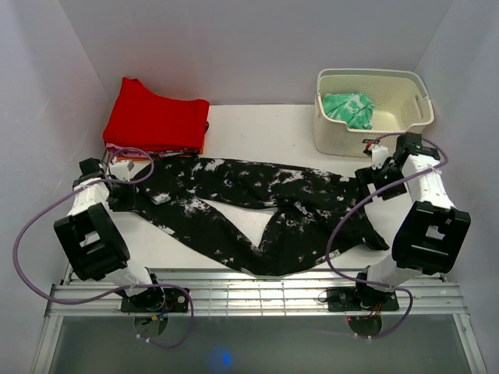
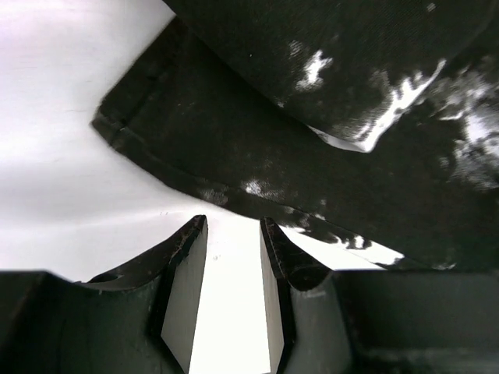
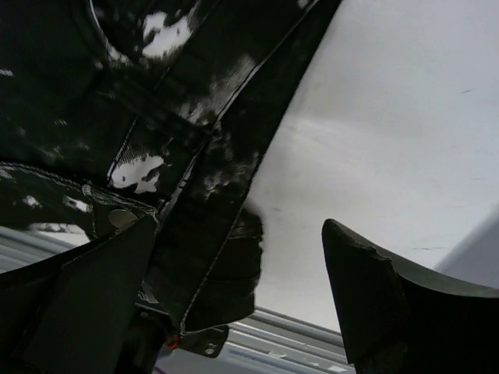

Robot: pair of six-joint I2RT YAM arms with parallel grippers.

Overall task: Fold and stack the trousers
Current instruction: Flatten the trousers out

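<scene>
There is one pair of trousers (image 1: pixel 257 210), with two legs. There are two grippers: the left gripper (image 2: pixel 232 226) by the leg ends and the right gripper (image 3: pixel 238 226) by the waist. One red garment (image 1: pixel 156 117) lies beyond the left gripper. One basket (image 1: pixel 351 139) beyond the right gripper holds one green cloth (image 1: pixel 349 107).

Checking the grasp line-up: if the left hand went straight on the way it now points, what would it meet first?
The trousers. A leg's edge lies just ahead of the open left hand, past a strip of bare table. How high the hand is above the cloth is unclear, so it might skim over it.
</scene>
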